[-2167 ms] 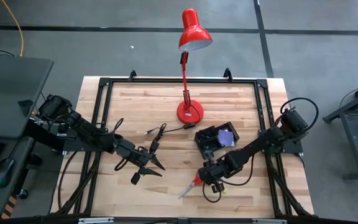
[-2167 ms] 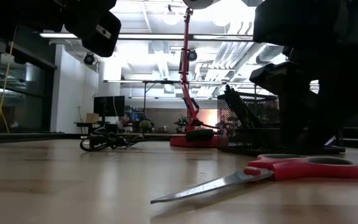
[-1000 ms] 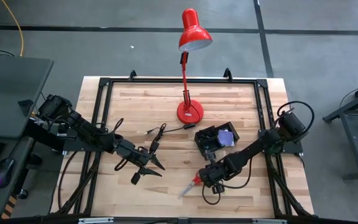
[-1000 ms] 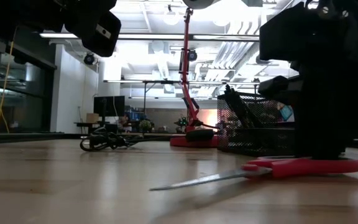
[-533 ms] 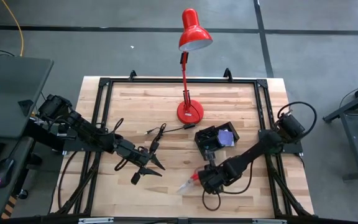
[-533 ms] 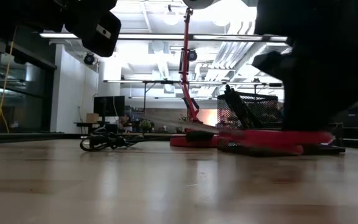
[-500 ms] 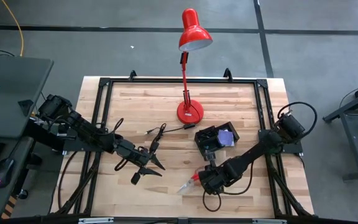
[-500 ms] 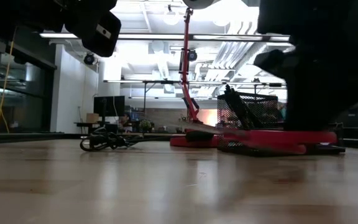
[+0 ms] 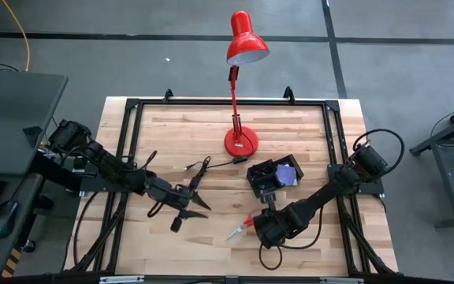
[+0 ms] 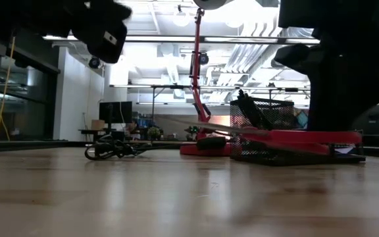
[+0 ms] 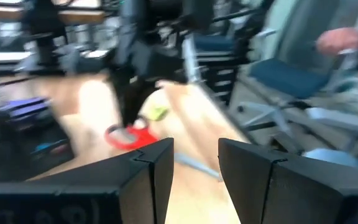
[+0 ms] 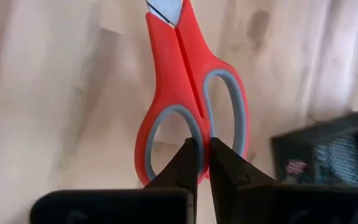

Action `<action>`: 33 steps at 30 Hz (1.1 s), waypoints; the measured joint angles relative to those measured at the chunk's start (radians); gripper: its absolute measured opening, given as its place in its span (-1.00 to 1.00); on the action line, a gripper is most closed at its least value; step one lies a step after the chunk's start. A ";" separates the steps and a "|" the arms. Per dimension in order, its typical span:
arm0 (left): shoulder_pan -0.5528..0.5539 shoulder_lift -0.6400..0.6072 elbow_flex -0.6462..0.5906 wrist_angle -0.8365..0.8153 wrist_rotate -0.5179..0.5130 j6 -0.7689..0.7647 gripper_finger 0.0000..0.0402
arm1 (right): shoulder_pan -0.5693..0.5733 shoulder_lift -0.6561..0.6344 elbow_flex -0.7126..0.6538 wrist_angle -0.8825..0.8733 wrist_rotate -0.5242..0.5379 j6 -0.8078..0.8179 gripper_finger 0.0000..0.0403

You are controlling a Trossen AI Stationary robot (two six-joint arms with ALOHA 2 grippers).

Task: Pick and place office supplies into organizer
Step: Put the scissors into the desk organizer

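The tabletop (image 9: 211,134) is carrying the organizer (image 9: 274,177). Just in front of the organizer, the right gripper (image 12: 199,163) is pinching its fingers shut on the scissors (image 12: 188,81), lifted clear. Left of the organizer, the left gripper (image 9: 191,207) is hovering, fingers partly open and empty.

scissors (image 9: 240,228) in front of organizer (image 9: 274,177), lamp (image 9: 240,142) behind

The counter (image 9: 211,134) was pale wood with a smooth satin finish. The scissors (image 12: 188,93) had glossy red plastic handles with matt grey liners. The organizer (image 10: 268,128) was black wire mesh.
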 joint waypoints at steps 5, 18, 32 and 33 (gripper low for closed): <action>0.001 0.000 0.000 -0.065 -0.191 -0.066 -0.43 | 0.016 -0.001 0.001 -0.060 0.061 0.021 -0.99; 0.021 0.001 0.000 -0.080 -0.022 -0.435 -0.43 | 0.073 -0.002 0.001 -0.074 0.291 -0.041 -0.98; 0.021 0.001 0.050 -0.077 -0.014 -0.818 -0.43 | 0.042 -0.003 0.073 -0.059 0.542 -0.309 -0.99; 0.021 0.000 0.061 -0.097 -0.013 -0.814 -0.43 | 0.036 -0.003 0.081 -0.060 0.543 -0.323 -0.99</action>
